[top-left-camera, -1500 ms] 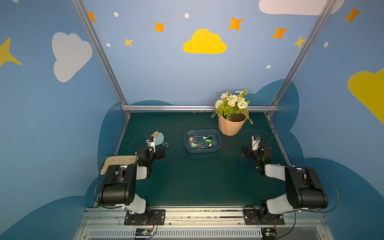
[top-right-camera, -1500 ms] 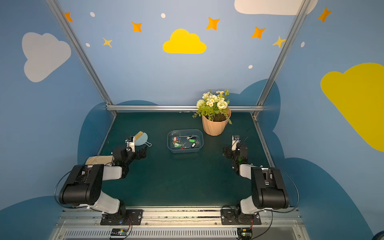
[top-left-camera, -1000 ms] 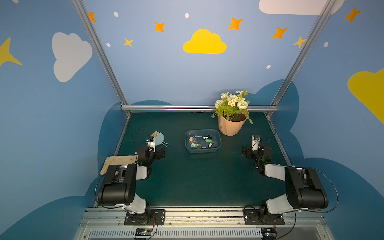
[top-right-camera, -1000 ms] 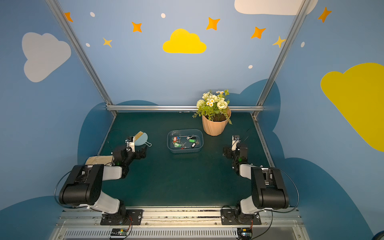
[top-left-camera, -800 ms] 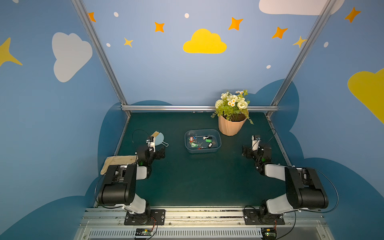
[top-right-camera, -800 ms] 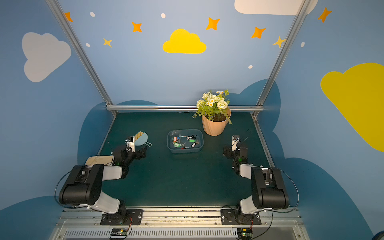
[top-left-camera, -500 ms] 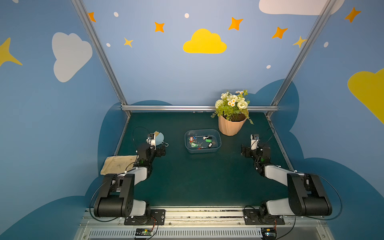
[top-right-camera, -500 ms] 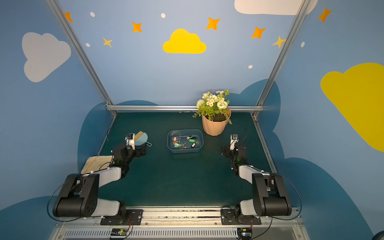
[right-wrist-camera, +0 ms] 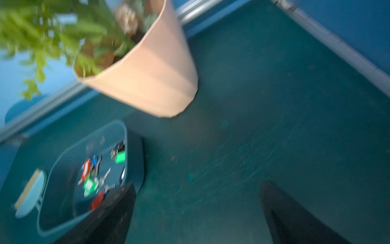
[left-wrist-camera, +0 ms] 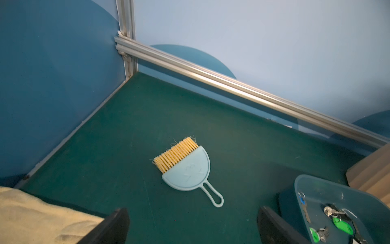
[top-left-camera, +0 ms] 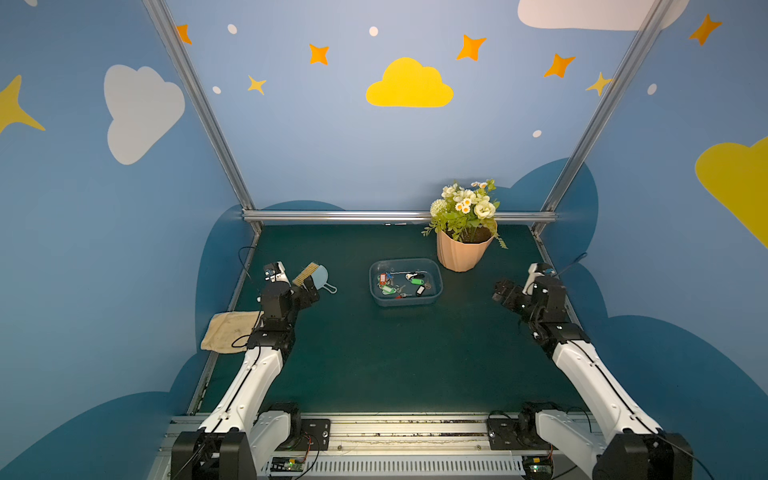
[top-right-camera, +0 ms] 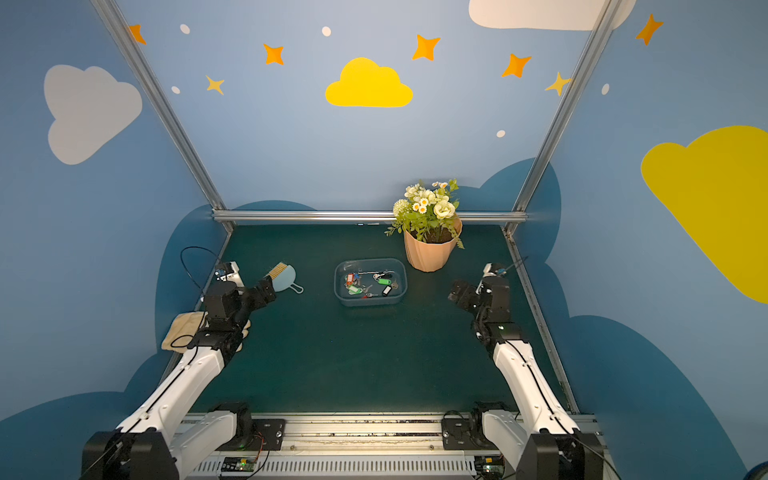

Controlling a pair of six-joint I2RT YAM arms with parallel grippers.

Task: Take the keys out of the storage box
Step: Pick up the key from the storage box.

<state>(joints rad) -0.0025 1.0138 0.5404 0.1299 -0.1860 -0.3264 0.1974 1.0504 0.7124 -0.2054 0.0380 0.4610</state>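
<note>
The blue-grey storage box (top-left-camera: 405,302) (top-right-camera: 370,302) sits in the middle of the green mat, with the keys (top-left-camera: 399,284) (top-right-camera: 368,284) lying inside on rings with green, red, blue, black and white tags. My left gripper (top-left-camera: 309,289) (top-right-camera: 264,293) hovers open well to the left of the box, beside a small brush. In the left wrist view the gripper (left-wrist-camera: 193,213) holds nothing, and the box (left-wrist-camera: 299,186) and keys (left-wrist-camera: 337,219) show at the edge. My right gripper (top-left-camera: 505,293) (right-wrist-camera: 197,188) stands open and empty to the right of the box (right-wrist-camera: 135,160).
A peach flowerpot (top-left-camera: 463,251) with flowers stands just behind the box's right corner. A light-blue hand brush (top-left-camera: 318,278) lies near the left gripper, and a beige cloth (top-left-camera: 226,332) lies by the left wall. Metal rails edge the mat.
Both arms have unfolded from their tucked pose and reached forward, carrying the grippers up and slightly outward. Both grippers stay open. The box and keys have not moved.
</note>
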